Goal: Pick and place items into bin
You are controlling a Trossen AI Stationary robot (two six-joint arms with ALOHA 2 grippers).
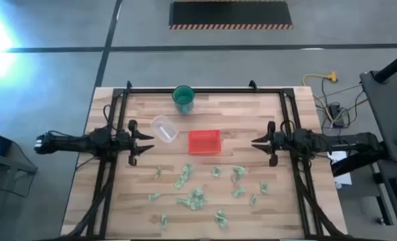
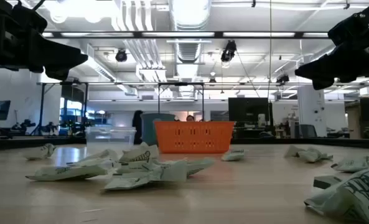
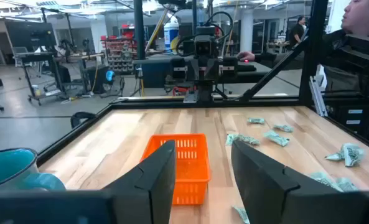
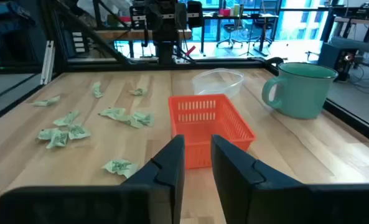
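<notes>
The red tray (image 1: pixel 203 142) (image 2: pixel 193 137) (image 3: pixel 179 163) (image 4: pixel 209 121) rests flat on the middle of the table. Several pale-green crumpled wrappers (image 1: pixel 195 197) (image 2: pixel 140 168) (image 3: pixel 277 137) (image 4: pixel 66 134) lie scattered on the wood on the tray's near side. My left gripper (image 1: pixel 148 142) (image 3: pixel 203 152) hangs open above the table, left of the tray and pointing at it. My right gripper (image 1: pixel 257 142) (image 4: pixel 198 146) hangs open to the tray's right, also pointing at it. Neither holds anything. In the low view both show only as dark shapes at the top corners.
A green cup (image 1: pixel 183 98) (image 4: pixel 301 89) stands near the table's far edge. A clear container (image 1: pixel 163 128) (image 4: pixel 218 81) lies just left of the tray, toward the far side. A black frame (image 1: pixel 205 90) runs round the table. A person (image 3: pixel 364 22) shows beyond the table's near edge.
</notes>
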